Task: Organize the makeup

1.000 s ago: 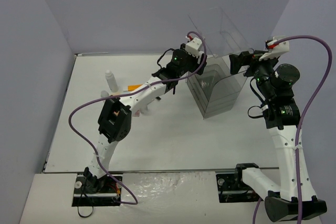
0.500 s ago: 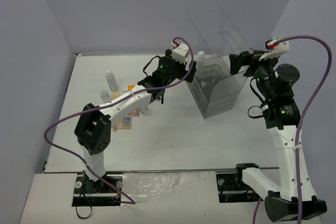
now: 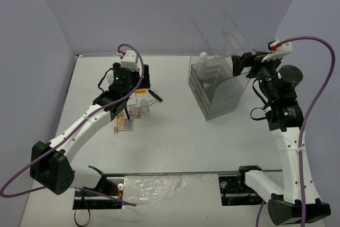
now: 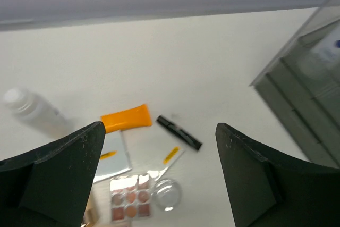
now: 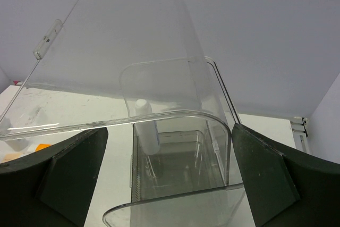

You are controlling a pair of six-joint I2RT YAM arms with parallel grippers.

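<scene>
A white bottle stands inside the clear case; it also shows in the right wrist view. My left gripper is open and empty above the loose makeup. Below it in the left wrist view lie another white bottle, an orange flat case, a black slim tube, a white square compact, an eyeshadow palette and a small round clear jar. My right gripper is open at the case's raised lid, its jaws on either side of the lid's curved edge.
The clear case stands at the back right with drawers below its top compartment. From above, the palette, the jar and the black tube lie left of centre. Grey walls close in the table's back and sides.
My left gripper has drawn back from the top of the case and swung left over the makeup pile. The white bottle stays standing in the case. The right arm has not moved.
</scene>
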